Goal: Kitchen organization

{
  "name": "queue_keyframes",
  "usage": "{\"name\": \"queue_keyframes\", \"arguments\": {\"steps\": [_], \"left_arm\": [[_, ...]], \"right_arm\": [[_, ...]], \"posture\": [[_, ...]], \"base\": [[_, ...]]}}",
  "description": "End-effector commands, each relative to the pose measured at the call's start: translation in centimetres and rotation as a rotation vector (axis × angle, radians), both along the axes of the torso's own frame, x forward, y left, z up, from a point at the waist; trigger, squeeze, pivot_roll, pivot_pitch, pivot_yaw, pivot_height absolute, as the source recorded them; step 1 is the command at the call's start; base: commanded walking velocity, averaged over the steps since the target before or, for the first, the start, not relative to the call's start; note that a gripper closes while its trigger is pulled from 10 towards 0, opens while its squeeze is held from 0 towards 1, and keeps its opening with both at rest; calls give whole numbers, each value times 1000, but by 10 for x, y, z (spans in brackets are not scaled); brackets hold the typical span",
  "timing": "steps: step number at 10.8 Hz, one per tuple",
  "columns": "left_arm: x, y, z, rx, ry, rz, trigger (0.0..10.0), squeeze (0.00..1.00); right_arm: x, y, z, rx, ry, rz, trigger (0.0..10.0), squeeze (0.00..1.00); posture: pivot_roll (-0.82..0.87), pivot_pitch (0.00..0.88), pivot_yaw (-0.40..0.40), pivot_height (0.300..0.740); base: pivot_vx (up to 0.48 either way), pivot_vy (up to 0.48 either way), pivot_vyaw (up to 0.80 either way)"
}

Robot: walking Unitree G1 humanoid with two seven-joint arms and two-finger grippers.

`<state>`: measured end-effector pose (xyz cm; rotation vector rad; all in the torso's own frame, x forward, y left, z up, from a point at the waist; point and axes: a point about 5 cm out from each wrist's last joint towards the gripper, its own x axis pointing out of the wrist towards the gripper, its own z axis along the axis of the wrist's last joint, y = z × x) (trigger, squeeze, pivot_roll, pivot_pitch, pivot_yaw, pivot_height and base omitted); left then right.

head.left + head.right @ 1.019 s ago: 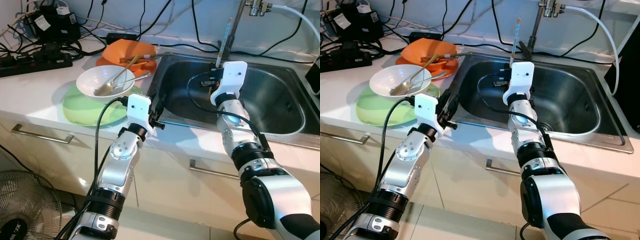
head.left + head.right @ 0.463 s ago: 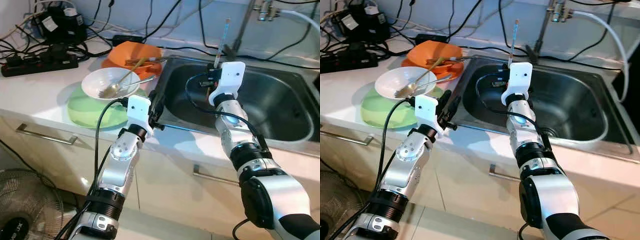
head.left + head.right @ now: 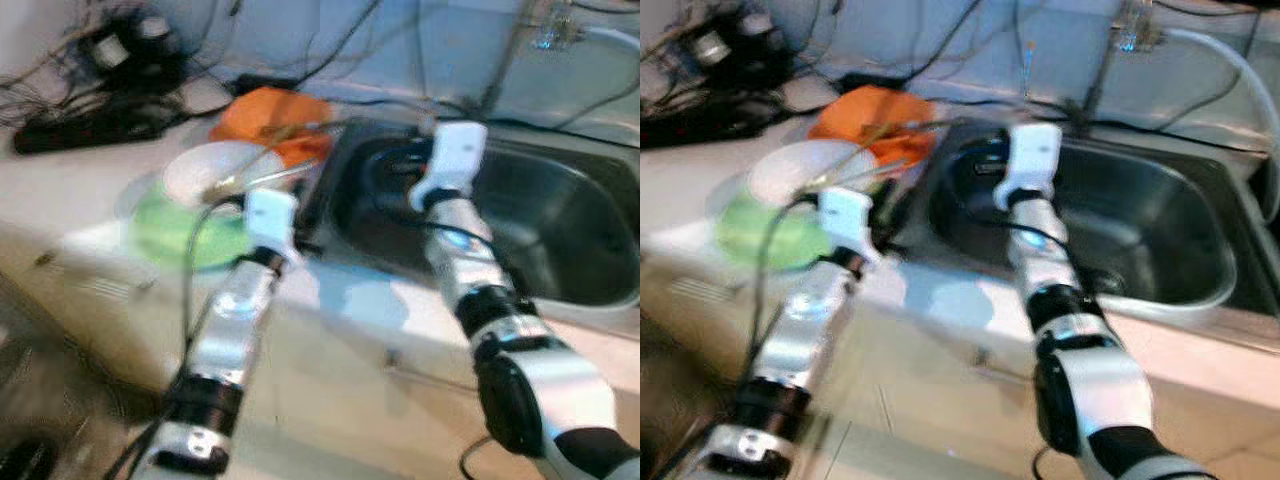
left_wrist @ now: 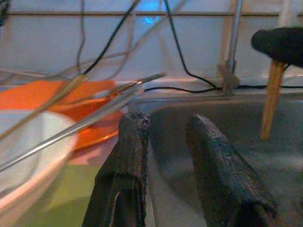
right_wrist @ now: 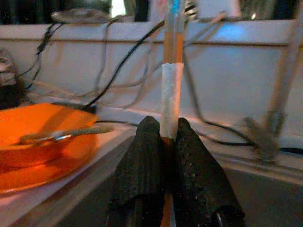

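Observation:
My right gripper [image 5: 164, 135] is shut on a thin wooden stick [image 5: 169, 90] with a white paper sleeve, held upright over the left part of the steel sink [image 3: 570, 235]. The stick's tip [image 3: 1025, 62] rises above the white wrist housing. At the sink's left rim my left gripper [image 4: 165, 130] stands open with nothing between its fingers. Just to its left a white bowl [image 3: 215, 170] holding metal cutlery rests on a green plate [image 3: 175, 235]. Behind them is an orange dish [image 3: 275, 115] with more cutlery. Both eye views are blurred.
A black power strip and a tangle of cables [image 3: 95, 110] lie at the back left of the white counter. The tap [image 3: 1130, 30] and a white hose [image 3: 1240, 70] stand behind the sink. Cupboard fronts run below the counter edge.
The whole picture has shifted and blurred, so the camera has moved. Both arms keep much the same pose by the sink, and the right gripper still holds the stick.

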<state>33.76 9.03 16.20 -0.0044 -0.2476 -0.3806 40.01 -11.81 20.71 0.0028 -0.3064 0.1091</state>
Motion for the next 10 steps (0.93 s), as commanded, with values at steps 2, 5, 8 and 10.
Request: {"name": "queue_keyframes", "arguments": {"steps": [2, 5, 8, 10], "left_arm": [[0, -12, 3, 3, -11, -40, 10000, 0], [-3, -17, 4, -13, -17, -78, 10000, 0], [-4, -18, 3, -15, -13, -90, 10000, 0], [-5, -19, 3, -16, -13, -95, 10000, 0]], "right_arm": [[1, -10, 1, 5, -3, -27, 10000, 0], [0, -8, -3, 8, 4, -24, 10000, 0], [0, -8, -3, 10, 7, -27, 10000, 0], [0, -8, -5, 8, 14, -28, 10000, 0]], "posture": [[196, 19, -28, 740], [194, 22, -27, 740], [194, 27, -26, 740], [195, 27, -25, 740]], "base": [[480, 0, 0], [264, 0, 0], [0, 0, 0], [0, 0, 0]]}}
